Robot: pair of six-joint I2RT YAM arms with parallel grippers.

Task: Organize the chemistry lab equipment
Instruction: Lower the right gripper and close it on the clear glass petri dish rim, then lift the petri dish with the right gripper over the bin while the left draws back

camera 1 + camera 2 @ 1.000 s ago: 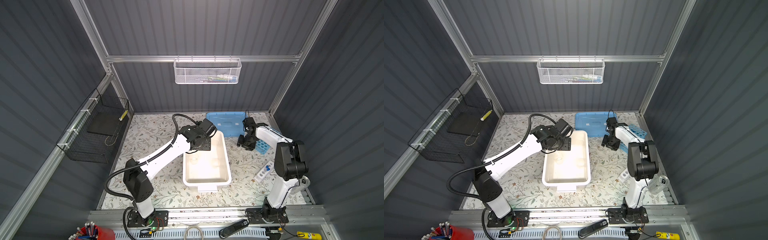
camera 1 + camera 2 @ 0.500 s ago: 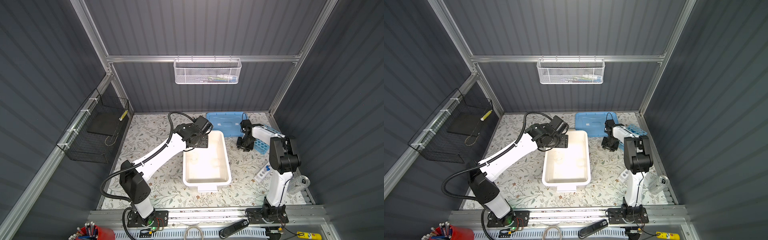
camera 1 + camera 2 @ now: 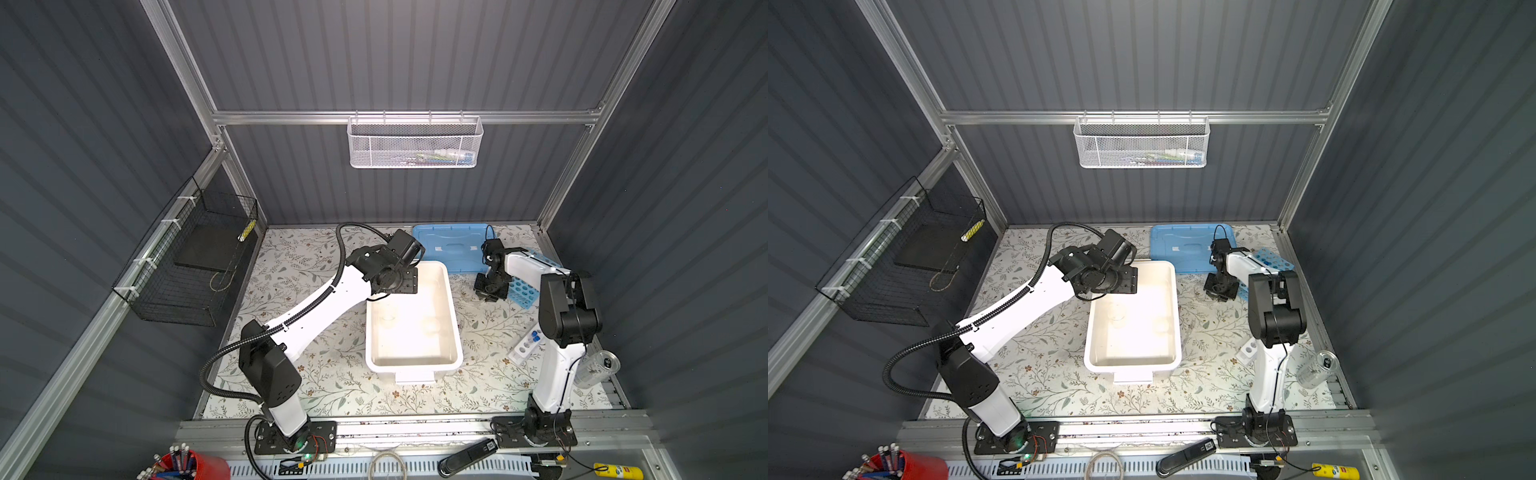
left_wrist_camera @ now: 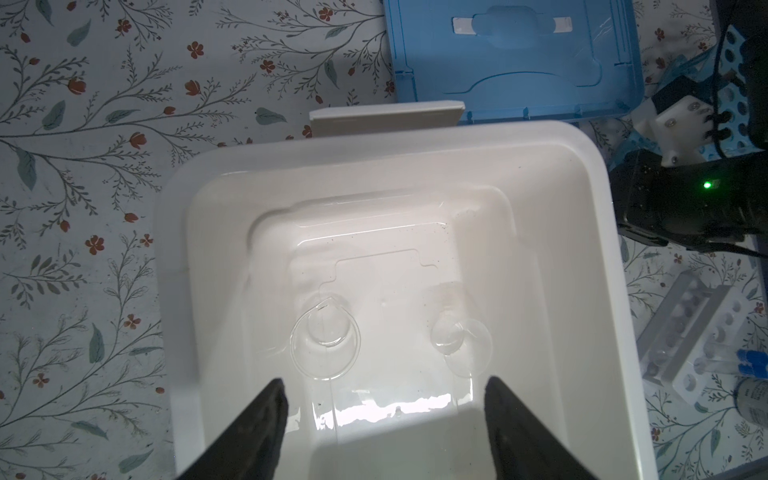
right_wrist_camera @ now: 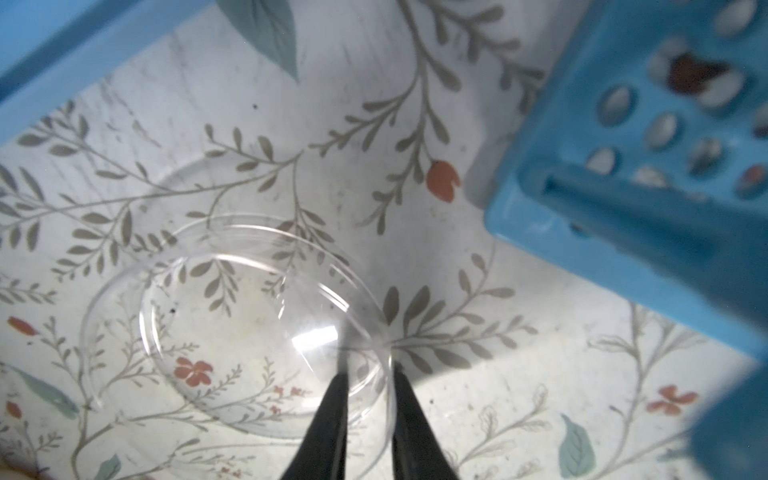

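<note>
Overhead light falls bright on the floral surface [image 3: 332,374] while the dark walls [image 3: 83,124] stay dim. Glare streaks the glossy floor of the white tub [image 4: 216,270] in the left wrist view. In the right wrist view the sky-blue rack [image 5: 623,232] is blurred and a glint marks the clear petri dish.

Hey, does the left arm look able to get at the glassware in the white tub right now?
Probably yes. The left arm has its jaws open above the tub, the lid lies off on the table, and nothing covers the beaker or flask inside.
</note>
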